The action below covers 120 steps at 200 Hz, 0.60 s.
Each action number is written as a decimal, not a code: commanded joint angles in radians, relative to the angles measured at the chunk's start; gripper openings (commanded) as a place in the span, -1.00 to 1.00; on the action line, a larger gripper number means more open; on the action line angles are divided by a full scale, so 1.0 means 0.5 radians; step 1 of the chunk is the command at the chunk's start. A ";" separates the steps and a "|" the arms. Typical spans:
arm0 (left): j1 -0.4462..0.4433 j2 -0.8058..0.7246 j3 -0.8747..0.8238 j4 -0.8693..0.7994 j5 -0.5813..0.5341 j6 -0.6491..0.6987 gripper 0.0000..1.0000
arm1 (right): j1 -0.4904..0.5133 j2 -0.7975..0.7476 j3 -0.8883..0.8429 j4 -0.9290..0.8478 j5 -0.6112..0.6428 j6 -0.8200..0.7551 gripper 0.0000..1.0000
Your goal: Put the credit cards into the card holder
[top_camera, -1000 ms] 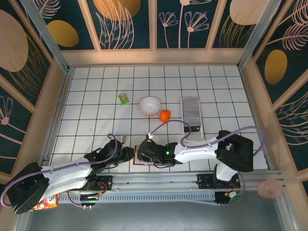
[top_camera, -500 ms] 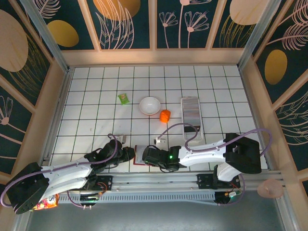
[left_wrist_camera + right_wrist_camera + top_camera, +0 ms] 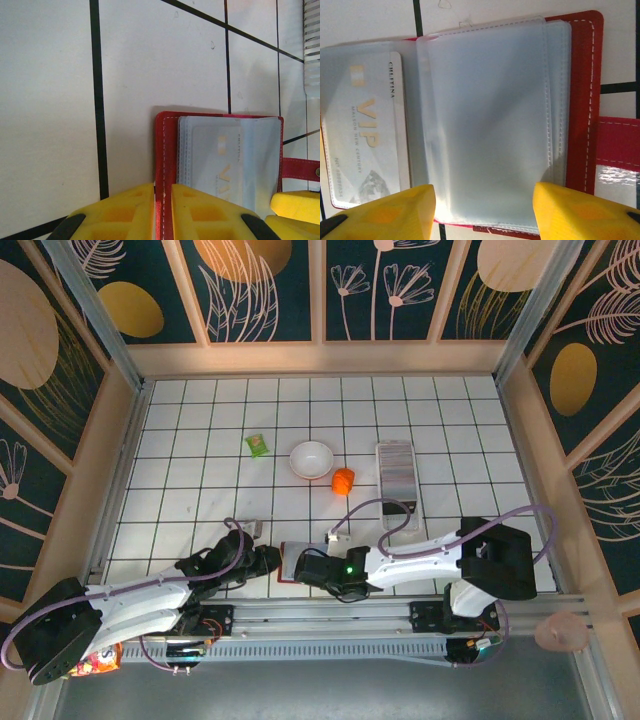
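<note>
White tabletop (image 3: pixel 200 490) ruled in black squares, floral panels all around, and the action sits right at the near edge: the card holder (image 3: pixel 289 562) lies open between the two arms, pale sleeves facing up. Left gripper (image 3: pixel 162 200) is pinching the holder's red cover edge, yellow fingers (image 3: pixel 125 212) pressed in from either side. Right gripper (image 3: pixel 482 195) hangs over the clear sleeves with its fingers spread wide, one at each lower corner of the wrist view. One pale VIP card (image 3: pixel 365 145) sits in the left-hand sleeve. Well back on the right, the credit cards (image 3: pixel 397 472) stand as a silvery ribbed row in a clear tray (image 3: pixel 401 522), near an orange object (image 3: pixel 343 480), a white bowl (image 3: pixel 311 459) and a green packet (image 3: pixel 258 445).
</note>
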 commanded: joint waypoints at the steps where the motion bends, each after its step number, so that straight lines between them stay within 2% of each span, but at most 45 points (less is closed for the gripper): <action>1: -0.002 0.001 -0.036 0.011 0.062 -0.019 -0.66 | -0.002 0.046 -0.017 0.135 0.054 0.014 0.14; 78: -0.003 -0.007 -0.044 0.009 0.054 -0.031 -0.67 | -0.051 0.047 -0.024 0.528 0.043 -0.101 0.11; 120: -0.003 -0.034 -0.024 -0.071 -0.028 -0.031 -0.68 | -0.055 0.030 -0.081 0.806 0.019 -0.134 0.09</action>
